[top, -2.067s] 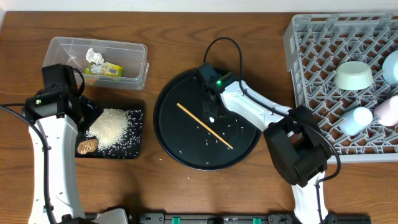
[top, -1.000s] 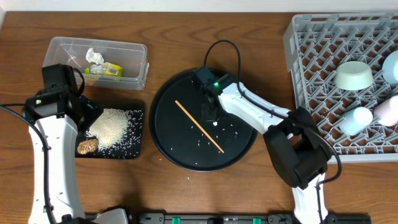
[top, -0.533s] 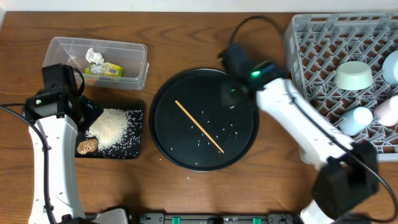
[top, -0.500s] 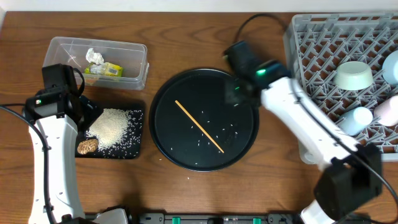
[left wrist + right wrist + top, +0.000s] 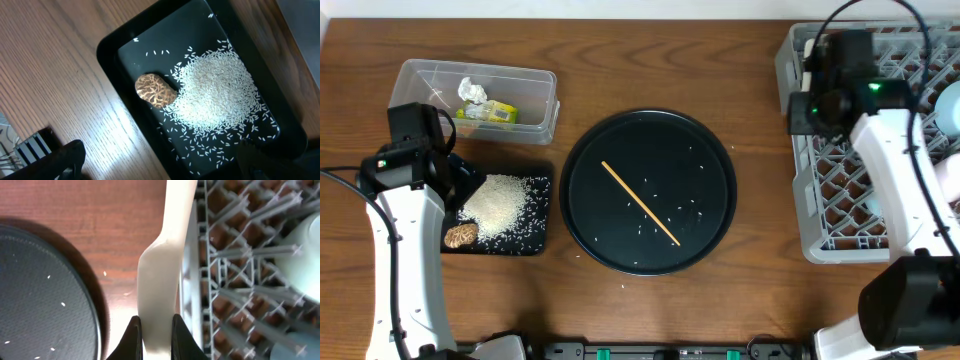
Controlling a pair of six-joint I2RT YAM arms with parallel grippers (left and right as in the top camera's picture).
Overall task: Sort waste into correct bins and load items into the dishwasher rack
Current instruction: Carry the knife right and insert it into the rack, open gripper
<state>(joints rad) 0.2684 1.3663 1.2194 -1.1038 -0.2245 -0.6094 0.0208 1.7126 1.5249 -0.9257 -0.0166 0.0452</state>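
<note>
White plastic knife is pinched between the narrow jaws of the right gripper and runs ahead of the fingers along the left wall of the dishwasher rack. The right arm stretches over that wall. Bare wood and the round black tray flank the other side. The left gripper is spread wide over the shallow black tray, with rice beneath it.

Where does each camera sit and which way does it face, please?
Overhead: above the table, facing straight down; large round black tray, left arm, right arm.
Left wrist: on left arm, facing down at the shallow black rectangular tray; left gripper open.
Right wrist: on right arm, facing down; right gripper shut on the white plastic knife by the grey plastic rack.
Shared: overhead and right wrist: round tray, rack.
</note>
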